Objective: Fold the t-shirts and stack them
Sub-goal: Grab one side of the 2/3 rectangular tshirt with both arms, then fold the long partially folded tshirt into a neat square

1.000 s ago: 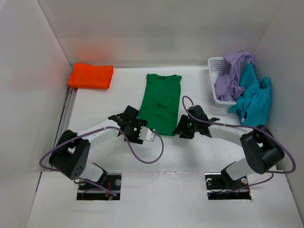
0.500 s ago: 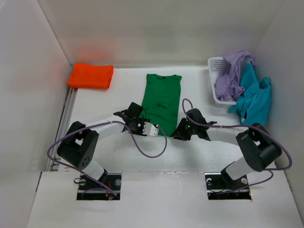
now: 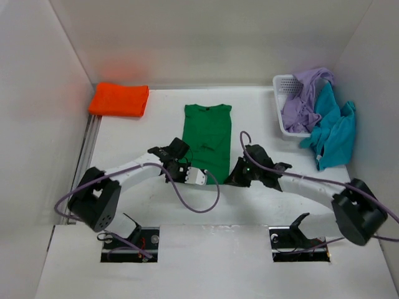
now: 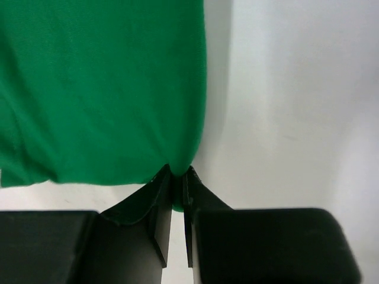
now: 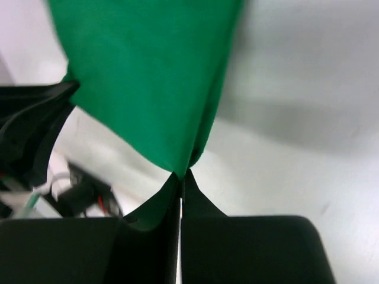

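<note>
- The left pincer [image 4: 177,176] is clenched on the near hem corner of the dark green cloth t-shirt [image 3: 207,140]; a pinch of green fabric is seen between the closed jaws in the left wrist view.
- The right pincer [image 5: 180,173] is clamped on the other near hem corner of the same shirt, with cloth nipped between the jaws.
- The green shirt is laid flat in the middle of the white worktop [image 3: 137,143], collar at the far end and hem toward the arm bases. It is seen as a narrow rectangle, so the sleeves are judged to be tucked in already.
- The step in hand is judged to be a lengthwise fold, with the hem carried toward the collar.
- Done: the bright orange cloth t-shirt [image 3: 119,99] is folded and is set at the far left corner of the worktop.
- Left: the pale lavender cloth t-shirt [image 3: 303,99] is heaped unfolded in the white plastic mesh basket [image 3: 282,84] at the far right. The teal blue cloth t-shirt [image 3: 333,128] is draped unfolded just beside it, over the basket's right side.
- No stack is formed yet. Progress is judged at well under half.
- Count: four t-shirts, one per colour (one folded, one in hand, two untouched); one basket; two pincers, both occupied.
</note>
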Robot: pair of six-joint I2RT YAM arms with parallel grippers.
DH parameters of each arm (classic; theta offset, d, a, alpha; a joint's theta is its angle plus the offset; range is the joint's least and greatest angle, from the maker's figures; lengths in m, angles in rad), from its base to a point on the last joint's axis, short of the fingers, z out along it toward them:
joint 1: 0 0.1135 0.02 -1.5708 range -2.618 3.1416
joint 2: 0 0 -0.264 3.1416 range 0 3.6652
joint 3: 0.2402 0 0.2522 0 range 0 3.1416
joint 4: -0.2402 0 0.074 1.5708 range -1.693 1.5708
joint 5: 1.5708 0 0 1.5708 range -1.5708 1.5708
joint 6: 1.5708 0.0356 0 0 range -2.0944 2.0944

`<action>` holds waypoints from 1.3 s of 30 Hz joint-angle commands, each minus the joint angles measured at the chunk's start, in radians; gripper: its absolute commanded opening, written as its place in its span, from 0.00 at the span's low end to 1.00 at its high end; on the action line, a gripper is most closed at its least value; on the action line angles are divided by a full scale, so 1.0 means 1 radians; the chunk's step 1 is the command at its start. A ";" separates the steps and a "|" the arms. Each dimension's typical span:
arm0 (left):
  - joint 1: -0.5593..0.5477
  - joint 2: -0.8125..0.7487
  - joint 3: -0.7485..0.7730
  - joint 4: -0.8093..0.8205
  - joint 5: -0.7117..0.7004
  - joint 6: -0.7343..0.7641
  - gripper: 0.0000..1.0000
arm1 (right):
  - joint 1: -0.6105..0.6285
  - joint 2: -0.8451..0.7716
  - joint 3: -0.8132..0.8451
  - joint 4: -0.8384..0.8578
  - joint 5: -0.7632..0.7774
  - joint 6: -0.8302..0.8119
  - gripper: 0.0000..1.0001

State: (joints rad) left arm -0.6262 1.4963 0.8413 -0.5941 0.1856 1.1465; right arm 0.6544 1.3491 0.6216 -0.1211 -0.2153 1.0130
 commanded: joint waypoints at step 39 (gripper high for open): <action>0.161 0.464 0.861 -0.282 0.129 -0.514 0.11 | -0.298 0.163 0.334 -0.160 -0.122 -0.209 0.02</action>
State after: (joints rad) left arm -0.4778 1.9598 1.6585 -0.9649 0.3450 0.6781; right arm 0.3836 1.4857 0.9085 -0.3828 -0.3279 0.8116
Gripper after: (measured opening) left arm 0.113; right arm 0.024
